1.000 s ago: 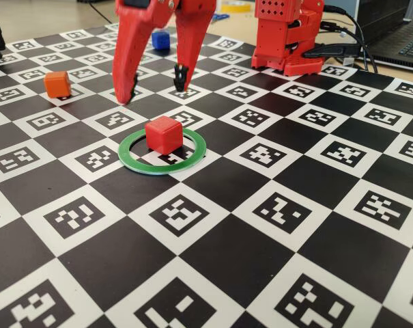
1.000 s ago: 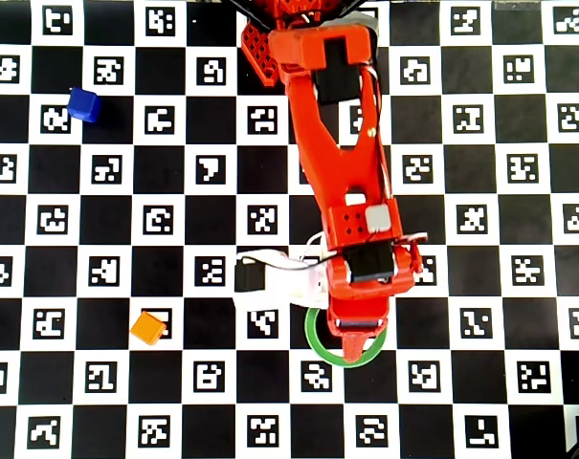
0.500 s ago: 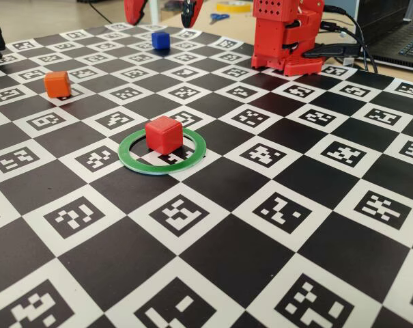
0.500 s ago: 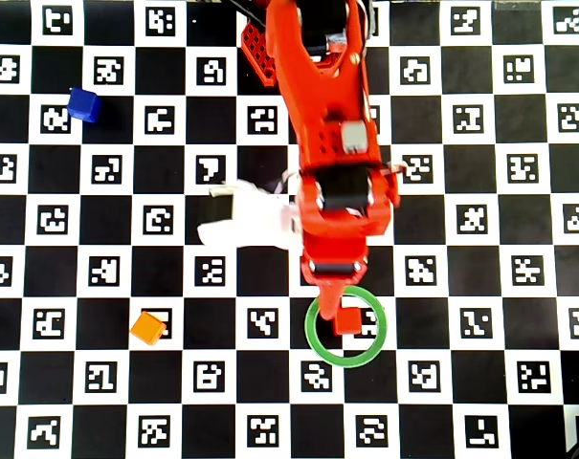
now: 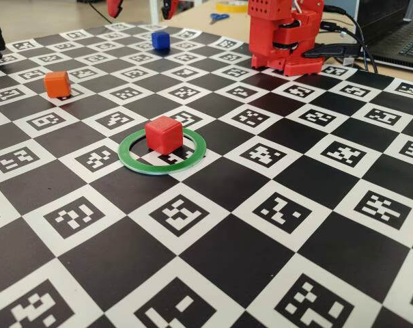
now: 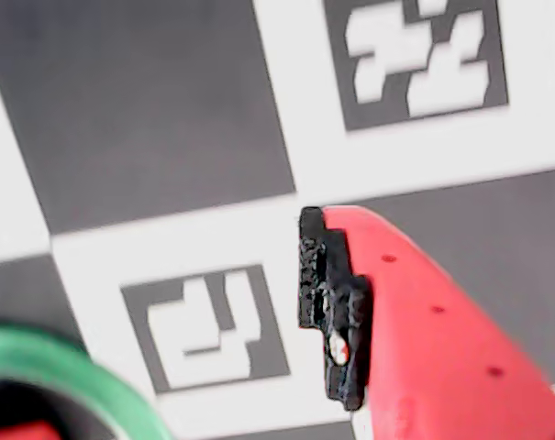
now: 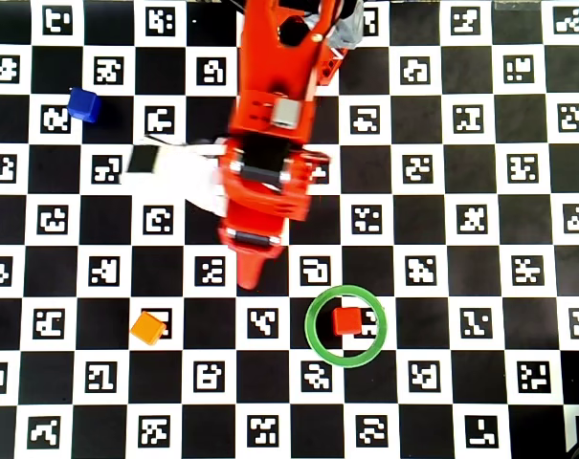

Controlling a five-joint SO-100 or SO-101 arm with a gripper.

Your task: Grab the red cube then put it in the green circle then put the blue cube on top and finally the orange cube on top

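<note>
The red cube (image 5: 164, 134) sits inside the green circle (image 5: 192, 154), about at its centre in the overhead view (image 7: 345, 319), where the circle (image 7: 313, 337) lies flat on the board. The blue cube (image 5: 160, 39) stands far back, upper left in the overhead view (image 7: 83, 104). The orange cube (image 5: 57, 83) stands apart at the left, also seen from overhead (image 7: 147, 327). My gripper (image 5: 141, 7) hangs high above the board, its two red tips apart, open and empty. The wrist view shows one finger (image 6: 337, 302), an arc of the circle (image 6: 94, 376) and a sliver of red cube (image 6: 29, 431).
The board (image 5: 213, 253) is a black-and-white checker of printed markers. The red arm base (image 5: 285, 34) stands at the far edge, with cables, a laptop and scissors (image 5: 218, 17) on the wooden table behind it. The arm (image 7: 270, 143) reaches over the board's upper middle in the overhead view.
</note>
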